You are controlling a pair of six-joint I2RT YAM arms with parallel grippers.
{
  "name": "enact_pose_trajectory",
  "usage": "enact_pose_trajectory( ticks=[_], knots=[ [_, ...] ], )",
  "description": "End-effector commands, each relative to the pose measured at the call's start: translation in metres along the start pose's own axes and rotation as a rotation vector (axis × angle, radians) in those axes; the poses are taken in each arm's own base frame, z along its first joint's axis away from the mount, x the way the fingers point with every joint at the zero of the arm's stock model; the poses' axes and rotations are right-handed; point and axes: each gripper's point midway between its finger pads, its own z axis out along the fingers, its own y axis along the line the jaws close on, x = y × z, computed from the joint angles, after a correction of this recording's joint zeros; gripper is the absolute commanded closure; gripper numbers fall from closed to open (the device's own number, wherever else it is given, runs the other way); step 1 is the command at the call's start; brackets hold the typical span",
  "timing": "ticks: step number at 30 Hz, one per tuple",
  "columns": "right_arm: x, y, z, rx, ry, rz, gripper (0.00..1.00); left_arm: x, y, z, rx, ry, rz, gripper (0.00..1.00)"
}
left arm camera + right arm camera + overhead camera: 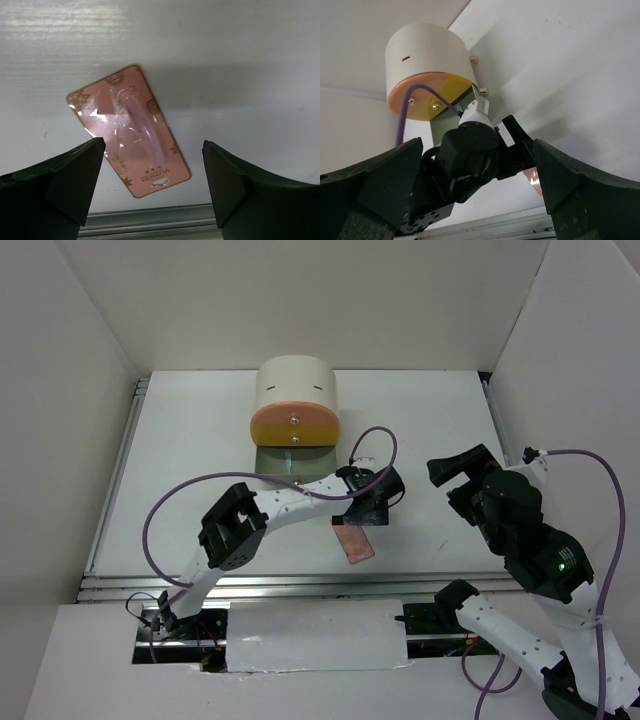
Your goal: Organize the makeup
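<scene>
Top external view: pink palette [353, 541] lies on the desk [200, 470] near its front edge, below the left jaws, spread wide and empty. Right jaws, also wide, hold nothing. Cream drum box [295, 400] stands behind.

In front of the cream drum-shaped box [295, 390], the flat pink rectangular card palette [353, 543] has its far end hidden under the black left gripper [362, 516]. The right wrist view catches only one pink corner. Its smaller gold print is too blurred to read.
</scene>
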Motion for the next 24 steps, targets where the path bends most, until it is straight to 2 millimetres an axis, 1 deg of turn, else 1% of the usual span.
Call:
enact_pose_trajectory(
  ticks=[1, 2, 5, 6, 9, 11, 12, 14, 16, 17, 20, 21, 22, 24],
  knots=[
    [-0.008, 0.003, -0.015, -0.038, 0.001, -0.041, 0.00, 0.008, 0.015, -0.001, -0.094, 0.000, -0.042, 0.08],
    [-0.008, 0.004, -0.016, -0.048, 0.002, -0.044, 0.00, 0.015, 0.021, 0.003, -0.116, 0.012, -0.039, 0.11],
    [-0.007, 0.006, -0.018, -0.075, 0.006, -0.062, 0.00, 0.023, 0.028, 0.012, -0.141, 0.025, -0.059, 0.17],
    [-0.007, 0.008, -0.019, -0.088, 0.006, -0.075, 0.00, 0.024, 0.027, 0.014, -0.144, 0.026, -0.064, 0.20],
    [-0.007, 0.011, -0.020, -0.109, 0.012, -0.097, 0.00, 0.034, 0.030, 0.027, -0.181, 0.057, -0.059, 0.24],
    [-0.007, 0.014, -0.021, -0.122, 0.017, -0.107, 0.00, 0.039, 0.030, 0.030, -0.198, 0.068, -0.057, 0.24],
    [-0.007, 0.015, -0.023, -0.134, 0.018, -0.114, 0.00, 0.043, 0.033, 0.035, -0.212, 0.078, -0.055, 0.23],
    [-0.007, 0.019, -0.025, -0.156, 0.022, -0.124, 0.00, 0.047, 0.034, 0.038, -0.227, 0.086, -0.065, 0.21],
    [-0.009, 0.021, -0.028, -0.174, 0.019, -0.128, 0.00, 0.052, 0.036, 0.039, -0.229, 0.091, -0.065, 0.22],
    [-0.009, 0.022, -0.028, -0.181, 0.019, -0.134, 0.00, 0.052, 0.035, 0.040, -0.224, 0.089, -0.074, 0.26],
    [-0.011, 0.025, -0.033, -0.196, 0.016, -0.142, 0.00, 0.056, 0.036, 0.039, -0.218, 0.098, -0.085, 0.44],
    [-0.012, 0.025, -0.033, -0.196, 0.012, -0.143, 0.00, 0.057, 0.037, 0.039, -0.220, 0.099, -0.085, 0.47],
    [-0.013, 0.026, -0.034, -0.201, 0.011, -0.145, 0.00, 0.057, 0.036, 0.038, -0.219, 0.098, -0.086, 0.52],
    [-0.016, 0.028, -0.038, -0.214, 0.003, -0.143, 0.00, 0.058, 0.035, 0.034, -0.223, 0.097, -0.075, 0.59]
  ],
)
